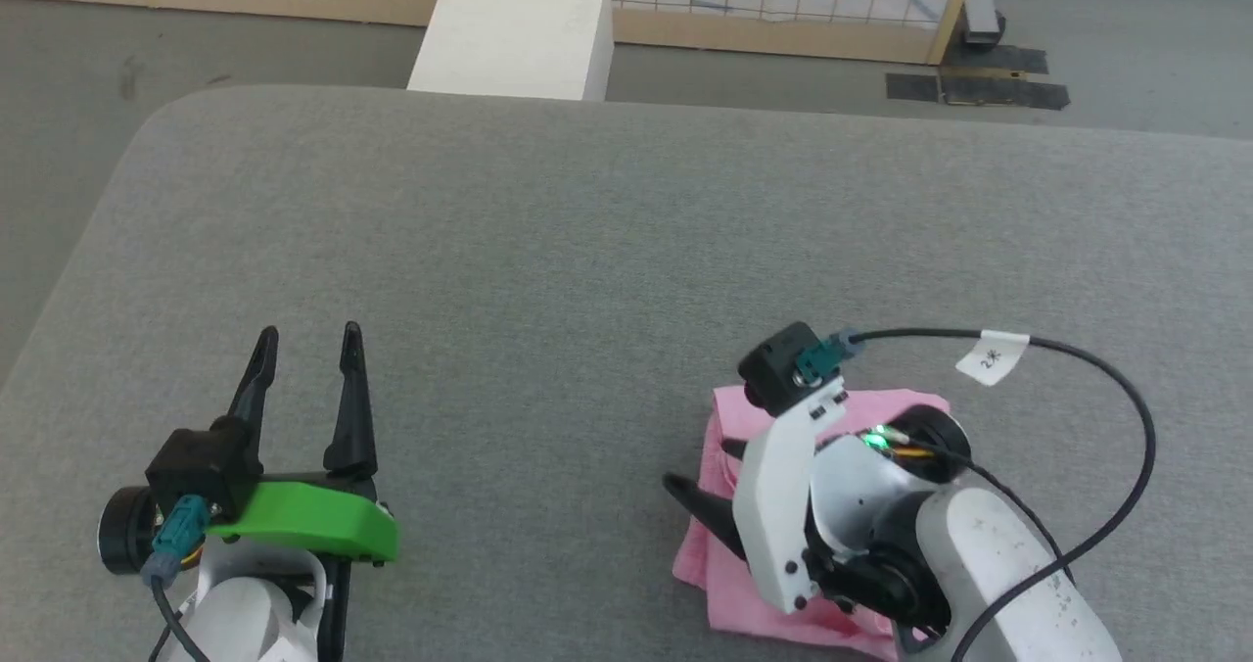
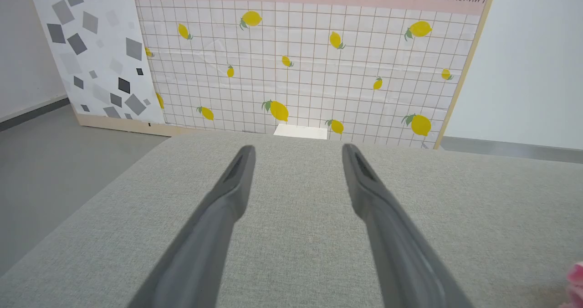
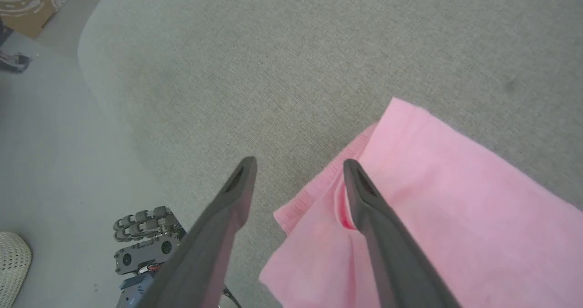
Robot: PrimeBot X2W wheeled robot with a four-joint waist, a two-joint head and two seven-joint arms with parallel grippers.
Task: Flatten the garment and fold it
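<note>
Right pincer point(image 3: 299, 163), spread and empty, hangs over the pink shorts point(image 1: 729, 598), lower right on the counter point(image 1: 587, 251) (left pincer point(image 1: 309, 332) spread too, lower left); light, limp cloth, likely best pinched at the ribbed waistband point(image 3: 314, 192).

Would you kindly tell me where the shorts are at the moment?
In the head view, the shorts lie folded on the grey surface's near right part, beneath the open right claw, well to the right of the left claw.

Grey fabric surface point(image 1: 587, 231); folded pink garment point(image 1: 724, 603) lying on it.
</note>
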